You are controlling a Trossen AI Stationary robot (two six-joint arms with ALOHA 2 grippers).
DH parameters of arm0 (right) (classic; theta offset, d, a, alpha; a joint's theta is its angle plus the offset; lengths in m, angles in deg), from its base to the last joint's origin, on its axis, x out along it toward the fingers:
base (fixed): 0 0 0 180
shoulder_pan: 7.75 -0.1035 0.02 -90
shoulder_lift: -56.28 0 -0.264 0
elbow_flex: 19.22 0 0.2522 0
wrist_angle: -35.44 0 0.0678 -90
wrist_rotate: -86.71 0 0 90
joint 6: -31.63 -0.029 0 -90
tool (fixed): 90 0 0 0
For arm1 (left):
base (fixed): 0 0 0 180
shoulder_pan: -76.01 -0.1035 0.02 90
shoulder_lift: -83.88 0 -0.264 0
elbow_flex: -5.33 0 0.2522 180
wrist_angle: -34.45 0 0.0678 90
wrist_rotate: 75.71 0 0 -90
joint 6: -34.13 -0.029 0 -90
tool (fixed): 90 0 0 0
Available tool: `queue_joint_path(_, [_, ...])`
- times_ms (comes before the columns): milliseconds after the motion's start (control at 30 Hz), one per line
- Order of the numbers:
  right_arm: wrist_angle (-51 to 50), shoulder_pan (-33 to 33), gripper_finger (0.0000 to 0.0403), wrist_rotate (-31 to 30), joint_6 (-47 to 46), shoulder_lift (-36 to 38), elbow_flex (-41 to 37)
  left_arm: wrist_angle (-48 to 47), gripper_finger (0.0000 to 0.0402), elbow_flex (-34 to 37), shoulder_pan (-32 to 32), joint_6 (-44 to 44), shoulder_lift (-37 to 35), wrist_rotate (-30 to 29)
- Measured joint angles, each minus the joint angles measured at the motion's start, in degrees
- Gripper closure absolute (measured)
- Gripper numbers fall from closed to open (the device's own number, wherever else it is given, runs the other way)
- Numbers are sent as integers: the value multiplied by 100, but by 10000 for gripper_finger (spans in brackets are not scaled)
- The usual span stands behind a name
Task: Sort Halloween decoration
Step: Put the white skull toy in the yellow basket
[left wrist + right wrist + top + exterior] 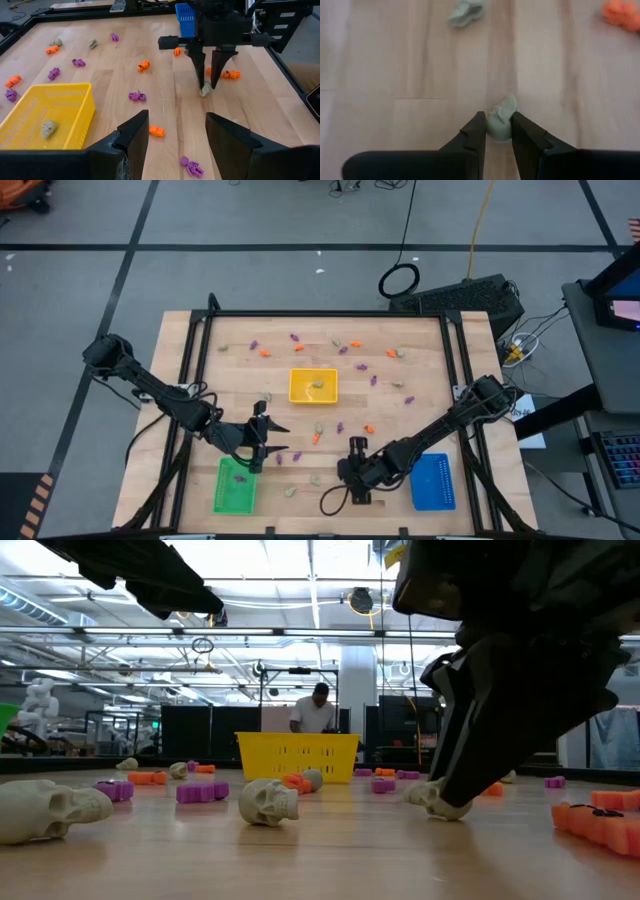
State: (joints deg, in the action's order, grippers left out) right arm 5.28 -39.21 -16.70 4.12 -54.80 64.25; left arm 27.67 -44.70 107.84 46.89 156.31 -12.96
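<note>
Wooden table (pixel 420 395), right pincer (pixel 495 131) clamped on a pale skull (pixel 501 119), left pincer (pixel 175 137) agape above the green tray (pixel 233 490).

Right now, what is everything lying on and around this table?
Wooden table: one, pale wood, black frame.
Yellow plastic tray: one, table centre, a pale skull inside.
Green plastic tray: one, near edge, left.
Blue plastic tray: one, near edge, right.
Small trinkets: many, orange, purple and pale beige, scattered over the table.
Pale skull trinket: one, on the wood between the right gripper's fingers.
Person: one, white top, behind the table.
Left gripper: open, beside the green tray.
Right gripper: closing around the skull.
</note>
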Motion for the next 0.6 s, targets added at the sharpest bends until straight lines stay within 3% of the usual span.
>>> queue_joint_path(600, [-229, 71, 345, -11, 1324, 0, 1008, 0, 208, 0, 0, 2, 0, -2])
